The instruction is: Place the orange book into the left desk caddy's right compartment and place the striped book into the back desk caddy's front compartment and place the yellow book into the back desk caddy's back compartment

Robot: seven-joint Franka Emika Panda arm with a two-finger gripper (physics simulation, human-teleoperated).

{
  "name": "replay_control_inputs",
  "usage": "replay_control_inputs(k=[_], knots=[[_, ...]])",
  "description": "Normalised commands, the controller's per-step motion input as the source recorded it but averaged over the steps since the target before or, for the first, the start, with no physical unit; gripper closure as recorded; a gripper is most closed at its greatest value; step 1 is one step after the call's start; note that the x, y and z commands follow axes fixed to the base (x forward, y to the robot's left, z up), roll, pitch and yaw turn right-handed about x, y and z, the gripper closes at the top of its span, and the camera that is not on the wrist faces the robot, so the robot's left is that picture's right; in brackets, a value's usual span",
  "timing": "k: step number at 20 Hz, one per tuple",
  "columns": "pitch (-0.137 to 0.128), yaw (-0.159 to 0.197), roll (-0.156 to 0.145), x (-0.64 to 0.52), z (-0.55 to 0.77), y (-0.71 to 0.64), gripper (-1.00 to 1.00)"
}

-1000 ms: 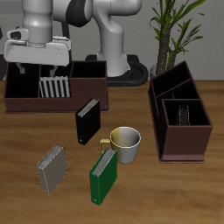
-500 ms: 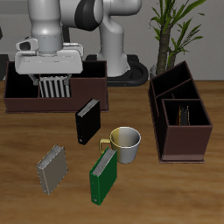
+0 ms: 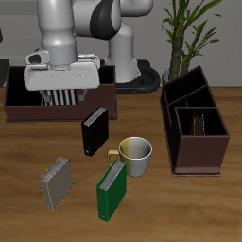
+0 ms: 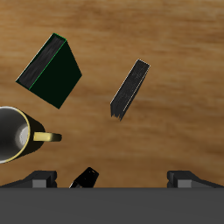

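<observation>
Hand (image 3: 60,97) hovers above the back desk caddy (image 3: 19,102), fingers spread, gripping nothing. Striped book (image 3: 59,94) stands inside that caddy beneath it. Risk: descending toward another book (image 3: 94,130) near the mug (image 3: 136,155) could clip the caddy wall.

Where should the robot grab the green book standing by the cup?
Pinch the dark green hardcover book at its top edge, coming from above and closing across its thin thickness. It stands upright with both covers free, though the white mug sits close beside it.
</observation>
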Motion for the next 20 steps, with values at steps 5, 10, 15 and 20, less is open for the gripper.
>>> replay_control_inputs(k=[5, 10, 15, 20], knots=[[-0.018, 0.0, 0.01, 0.24, 0.05, 0.05, -1.0], [-0.005, -0.034, -0.004, 0.19, 0.09, -0.07, -1.0], [0.001, -0.028, 0.045, 0.24, -0.06, -0.11, -1.0], [-0.001, -0.023, 0.037, 0.29, -0.06, -0.01, -1.0]])
